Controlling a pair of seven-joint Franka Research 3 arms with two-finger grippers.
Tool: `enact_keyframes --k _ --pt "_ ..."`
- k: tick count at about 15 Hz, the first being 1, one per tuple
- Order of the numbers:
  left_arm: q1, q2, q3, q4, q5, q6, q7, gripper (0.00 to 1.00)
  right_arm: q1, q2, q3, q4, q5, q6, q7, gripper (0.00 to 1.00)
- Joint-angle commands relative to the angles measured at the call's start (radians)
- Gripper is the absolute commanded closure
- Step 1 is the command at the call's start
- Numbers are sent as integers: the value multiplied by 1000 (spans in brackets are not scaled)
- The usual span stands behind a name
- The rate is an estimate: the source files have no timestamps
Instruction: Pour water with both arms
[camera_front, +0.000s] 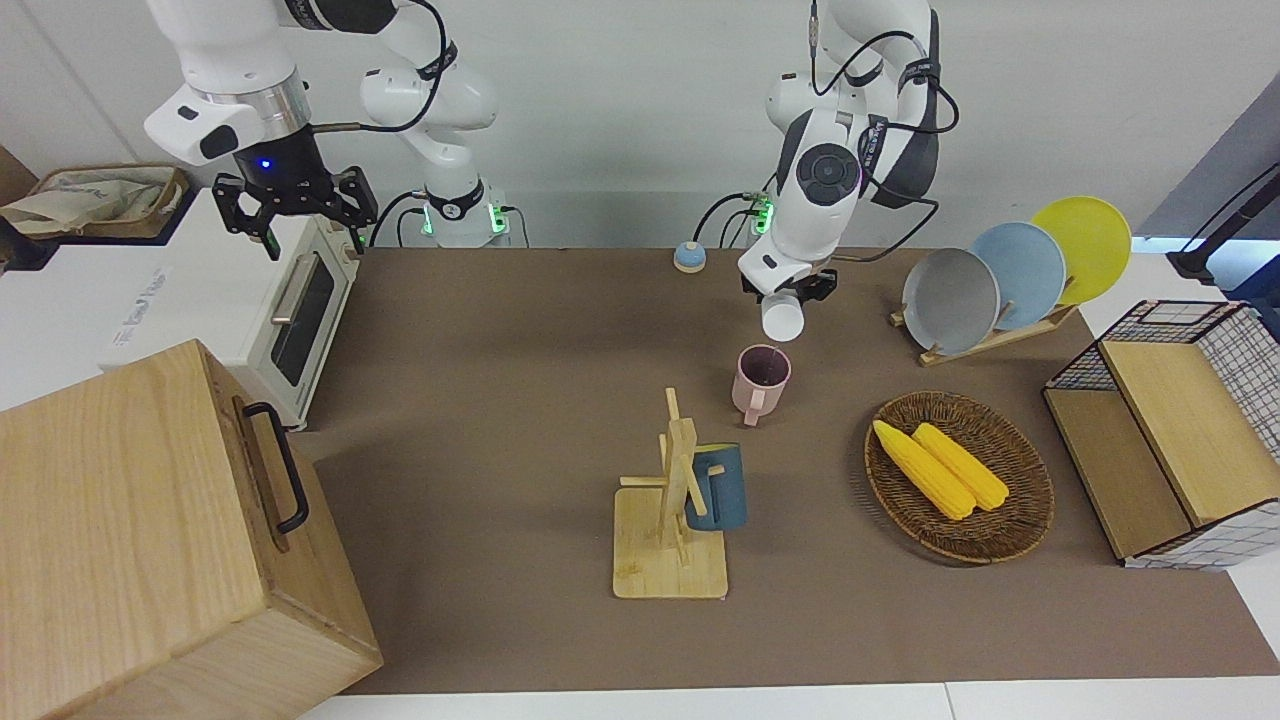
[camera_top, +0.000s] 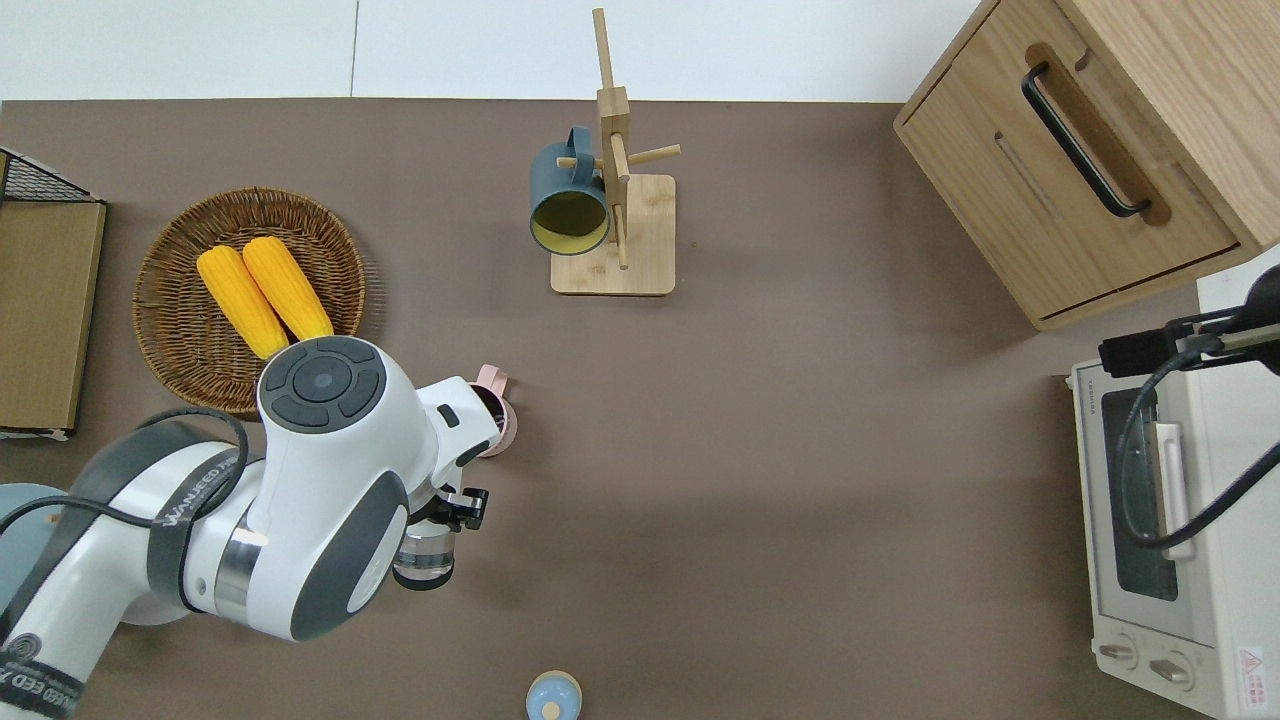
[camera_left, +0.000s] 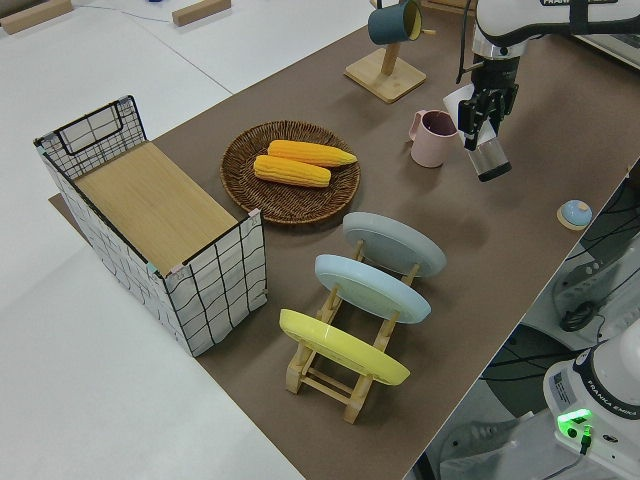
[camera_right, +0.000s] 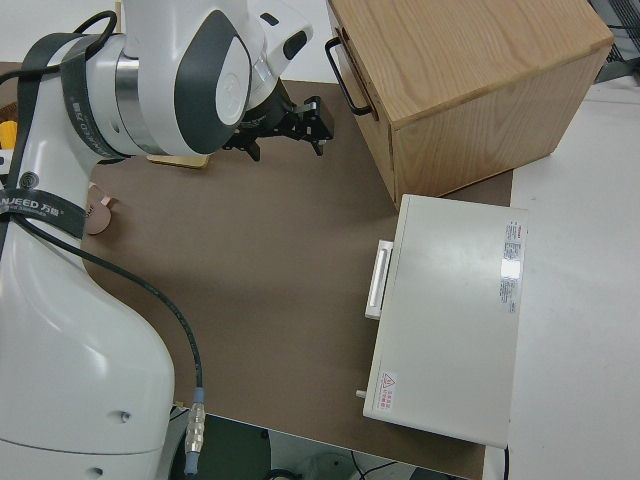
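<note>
L gripper (camera_left: 484, 112) jaws closed on white-and-clear container (camera_left: 489, 160), tilted, near pink mug (camera_front: 762, 383) on table (camera_front: 500, 400). Container prob. light, rigid, slick, breakable; grip mid-wall. R gripper (camera_front: 296, 205) parked, jaws spread, holding nothing.

The worktop (camera_front: 520, 400) is brown. A pink mug (camera_front: 762, 380) stands near a dark blue mug (camera_front: 717, 487) on a pale wooden rack (camera_front: 668, 540). Yellow corn cobs (camera_front: 940, 467) lie in a brown woven basket (camera_front: 1025, 500). Grey (camera_front: 950, 300), light blue (camera_front: 1020, 273) and yellow (camera_front: 1085, 240) plates stand together.
</note>
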Motion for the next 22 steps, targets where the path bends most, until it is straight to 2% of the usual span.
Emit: enact_keyframes --k 1,5,12,16,18,20,22 --pt "4 -14 -1 31 16 -37 -9 1000 -4 -2 3 6 13 -14 8 7" --pt "4 -49 -1 -10 5 30 -12 1000 -4 -2 5 6 13 -14 8 7" --pt "2 -216 -1 -234 -41 294 -14 1000 -4 -2 5 8 13 -14 8 7" --pt "5 -223 3 -240 -41 299 -20 1000 -4 -2 3 8 13 -14 8 7" --pt "23 -221 29 -239 -33 303 -35 1000 -4 -2 3 8 13 -14 9 7" --pt "79 -215 31 -236 -26 326 -37 1000 -4 -2 3 6 13 -14 8 7" --pt "161 -210 31 -230 -24 407 -37 1000 -4 -2 5 8 13 -14 8 7"
